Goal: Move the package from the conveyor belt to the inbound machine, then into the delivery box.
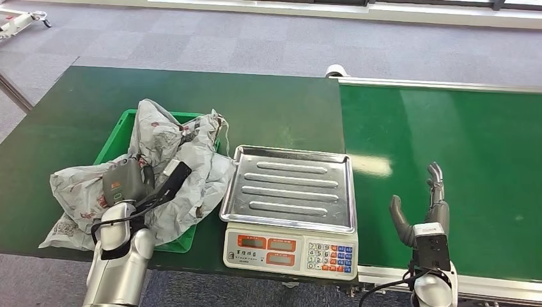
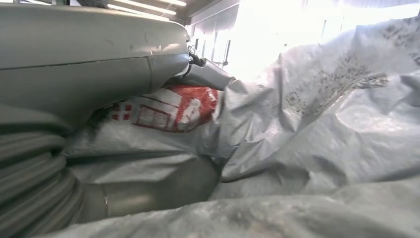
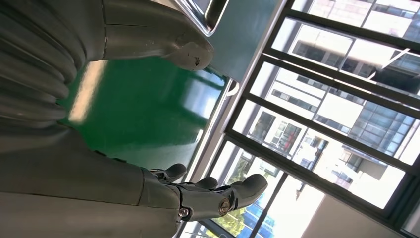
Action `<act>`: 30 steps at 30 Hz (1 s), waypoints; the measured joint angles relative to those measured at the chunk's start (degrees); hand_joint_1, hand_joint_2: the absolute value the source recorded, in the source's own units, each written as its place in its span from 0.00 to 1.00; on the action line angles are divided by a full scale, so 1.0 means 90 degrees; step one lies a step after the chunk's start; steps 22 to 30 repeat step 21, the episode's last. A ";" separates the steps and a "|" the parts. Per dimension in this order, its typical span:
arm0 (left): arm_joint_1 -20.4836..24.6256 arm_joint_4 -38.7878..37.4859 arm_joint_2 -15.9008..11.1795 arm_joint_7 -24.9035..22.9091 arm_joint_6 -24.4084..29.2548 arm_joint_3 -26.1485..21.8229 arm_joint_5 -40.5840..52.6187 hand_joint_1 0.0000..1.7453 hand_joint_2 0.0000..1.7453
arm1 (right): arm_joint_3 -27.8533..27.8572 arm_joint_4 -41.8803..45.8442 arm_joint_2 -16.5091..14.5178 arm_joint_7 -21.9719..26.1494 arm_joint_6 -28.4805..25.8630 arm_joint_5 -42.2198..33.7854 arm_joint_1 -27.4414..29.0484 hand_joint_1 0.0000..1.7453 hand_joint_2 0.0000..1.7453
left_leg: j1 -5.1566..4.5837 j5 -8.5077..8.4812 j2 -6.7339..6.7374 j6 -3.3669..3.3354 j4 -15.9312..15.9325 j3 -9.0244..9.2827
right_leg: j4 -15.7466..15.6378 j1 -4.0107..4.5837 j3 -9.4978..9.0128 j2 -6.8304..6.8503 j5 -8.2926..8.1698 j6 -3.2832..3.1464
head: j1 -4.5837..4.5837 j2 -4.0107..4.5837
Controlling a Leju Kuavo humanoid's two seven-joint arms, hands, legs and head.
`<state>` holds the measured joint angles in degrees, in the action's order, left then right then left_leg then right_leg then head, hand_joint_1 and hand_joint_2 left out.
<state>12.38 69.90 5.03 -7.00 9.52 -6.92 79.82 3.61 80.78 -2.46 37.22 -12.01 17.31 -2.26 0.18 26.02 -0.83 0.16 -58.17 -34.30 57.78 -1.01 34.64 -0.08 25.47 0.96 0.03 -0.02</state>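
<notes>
My left hand point(image 1: 137, 185) rests on the package point(image 1: 185, 153) in the delivery box point(image 1: 118, 131), grip unclear; scale point(image 1: 291, 192) bare; right hand point(image 1: 425, 208) spread, idle.

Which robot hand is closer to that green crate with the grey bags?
The left. The left robot hand rests among the grey bags piled over the green crate, while the right robot hand hovers open over the conveyor belt, beyond the scale.

Item count: one green crate point(image 1: 112, 142); several grey mailing bags point(image 1: 185, 150), exact number indeterminate; one scale point(image 1: 291, 204); one conveyor belt point(image 1: 447, 160); two robot hands, left hand point(image 1: 131, 182) and right hand point(image 1: 423, 208).
</notes>
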 joint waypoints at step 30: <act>0.0227 0.3009 0.1223 0.5250 0.3402 -0.1764 -0.4299 0.00 0.00 | -0.0065 0.0051 -0.0191 0.0271 -0.0403 -0.0359 -0.0038 0.00 1.00 | 0.0005 0.0003 0.0014 0.0004 0.0001 -0.0006 | 0.0000 0.0007 0.0016 -0.0013 0.0004 -0.0005 | 0.0000 0.0000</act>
